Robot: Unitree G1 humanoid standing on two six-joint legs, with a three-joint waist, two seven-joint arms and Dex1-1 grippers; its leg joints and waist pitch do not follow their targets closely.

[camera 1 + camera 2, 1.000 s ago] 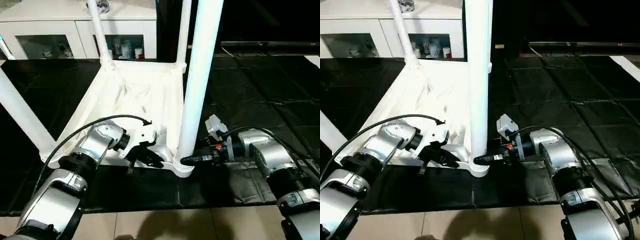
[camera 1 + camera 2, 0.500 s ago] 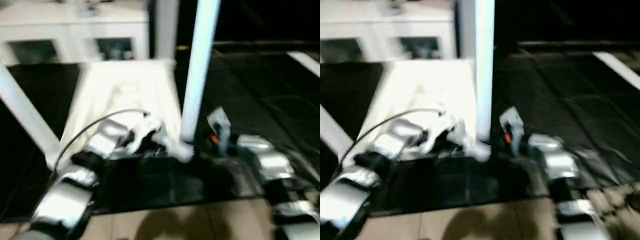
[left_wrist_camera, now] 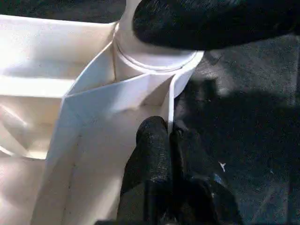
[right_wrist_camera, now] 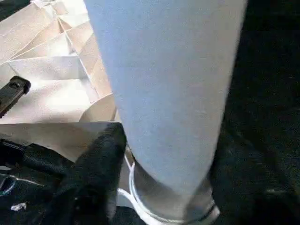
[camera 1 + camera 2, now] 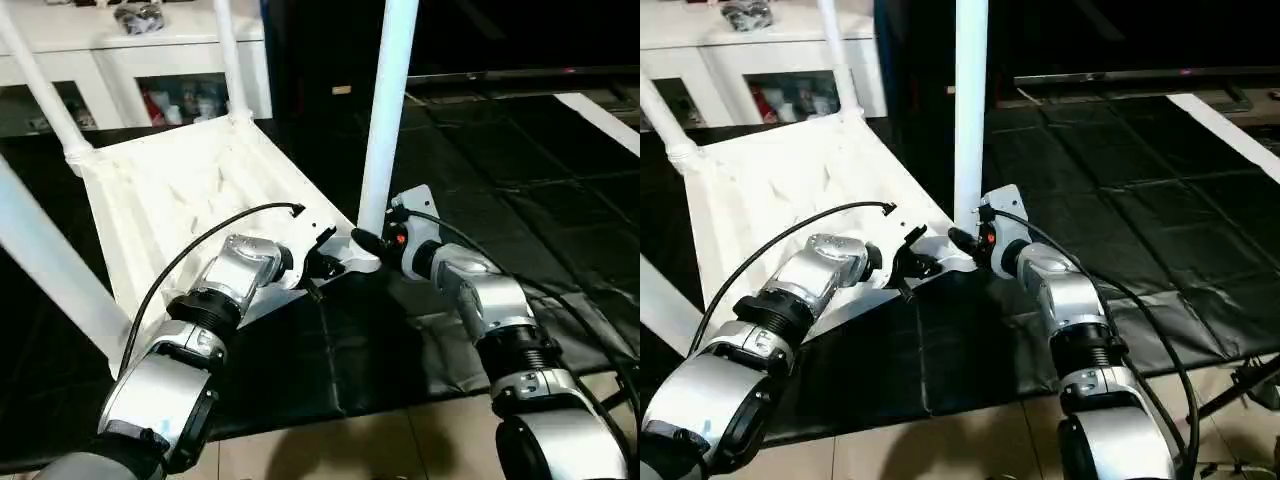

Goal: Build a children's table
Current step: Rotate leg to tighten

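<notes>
**Listener:** Table first, please. Where is it?

**Robot:** Table (image 5: 190,190) is upside down on a black floor mat (image 5: 520,190) in front of me, ribbed underside facing up. Its legs point upward from the round corner sockets. The nearest leg (image 5: 385,110) stands in the near corner socket (image 5: 362,262), between my two arms.

**Listener:** What is your left pincer doing?

**Robot:** My left pincer (image 3: 169,140) is closed on the thin side wall of the table, right beside that corner socket. One black finger (image 3: 152,145) is on the inner face of the wall and the other is on the outer face, with the wall's edge pinched between them.

**Listener:** And the right one?

**Robot:** My right pincer (image 4: 164,187) is clamped around the base of the nearest leg, just above the socket rim. One finger (image 4: 101,164) presses one side of the leg, and the other sits on the opposite side.

**Listener:** Anything else around?

**Robot:** A white cabinet (image 5: 150,60) with glass doors stands beyond the table. Two far legs rise in front of it, and another leg (image 5: 50,270) slants up past my left arm. Pale floor (image 5: 380,450) shows at the mat's near edge.
</notes>
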